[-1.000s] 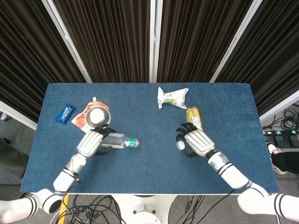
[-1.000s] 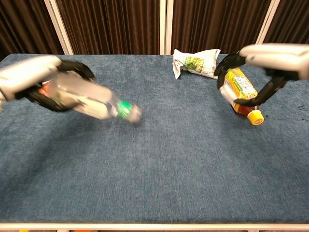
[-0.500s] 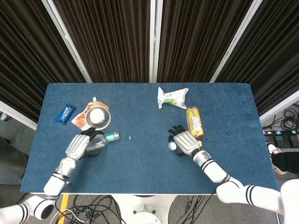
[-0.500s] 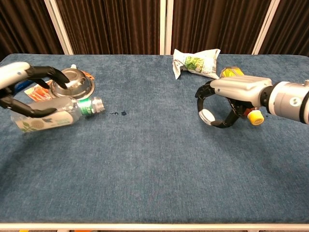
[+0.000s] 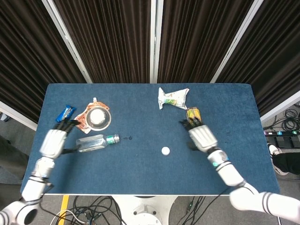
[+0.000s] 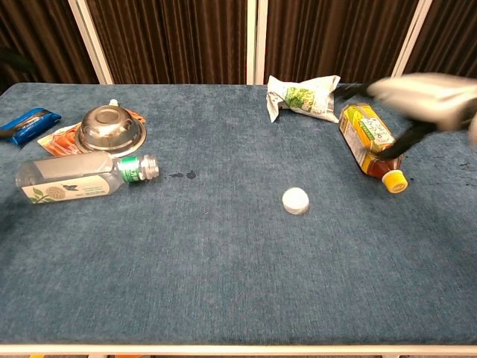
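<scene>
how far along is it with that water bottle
Done: the white cap is off, lying mid-table; the clear bottle lies open beside the steel bowl. In hand: nothing; left hand is open, right hand by the tea bottle. Spilled drops remain.

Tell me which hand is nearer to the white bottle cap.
Right. The right hand sits just beyond and to the side of the white cap; the left hand is far across the table, past the clear bottle.

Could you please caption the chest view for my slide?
Uncapped bottle lies by a bowl; its cap sits mid-table.
</scene>
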You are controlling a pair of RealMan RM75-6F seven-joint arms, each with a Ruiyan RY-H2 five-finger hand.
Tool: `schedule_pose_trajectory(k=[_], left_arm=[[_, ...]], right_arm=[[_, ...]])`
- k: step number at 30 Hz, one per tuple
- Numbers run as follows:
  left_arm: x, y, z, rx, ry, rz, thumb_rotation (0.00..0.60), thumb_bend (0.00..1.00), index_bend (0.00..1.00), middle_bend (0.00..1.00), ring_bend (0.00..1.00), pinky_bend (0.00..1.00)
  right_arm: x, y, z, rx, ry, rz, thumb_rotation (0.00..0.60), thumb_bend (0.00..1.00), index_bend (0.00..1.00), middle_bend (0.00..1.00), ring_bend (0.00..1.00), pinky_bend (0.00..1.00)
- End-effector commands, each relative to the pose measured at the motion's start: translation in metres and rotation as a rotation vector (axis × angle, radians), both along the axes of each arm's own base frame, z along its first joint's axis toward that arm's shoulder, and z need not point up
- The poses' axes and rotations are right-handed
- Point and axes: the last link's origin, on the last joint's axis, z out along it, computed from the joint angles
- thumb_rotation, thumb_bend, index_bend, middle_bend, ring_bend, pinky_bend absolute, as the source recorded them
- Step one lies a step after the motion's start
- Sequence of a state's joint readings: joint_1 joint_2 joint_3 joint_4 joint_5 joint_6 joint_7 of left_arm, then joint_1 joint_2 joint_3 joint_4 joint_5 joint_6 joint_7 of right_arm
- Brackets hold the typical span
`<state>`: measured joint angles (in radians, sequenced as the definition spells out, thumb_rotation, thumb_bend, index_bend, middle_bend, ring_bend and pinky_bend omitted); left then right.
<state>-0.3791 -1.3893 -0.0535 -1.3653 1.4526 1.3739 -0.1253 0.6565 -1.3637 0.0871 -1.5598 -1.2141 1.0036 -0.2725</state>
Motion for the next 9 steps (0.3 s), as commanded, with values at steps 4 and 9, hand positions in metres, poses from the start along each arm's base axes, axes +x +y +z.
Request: schedule_pose_trajectory(k=[4,9], left_arm=[[-0.053,-0.039,0.047,0.112,0.142,0.174,0.600,0.18,0.21,0.18,0.09,0.13],[-0.060,-0.075,0.059,0.147,0.143,0.227,0.600,0.18,0.21,0.18,0.09,0.12]], right_arm=[[-0.072,0.082,0.101,-0.288,-0.090,-0.094,0.600,0.32,0.00,0.01,0.00,0.00],[-0.100,0.125,0.122,-0.356,-0.141,-0.157,0.600,0.32,0.00,0.01,0.00,0.00]])
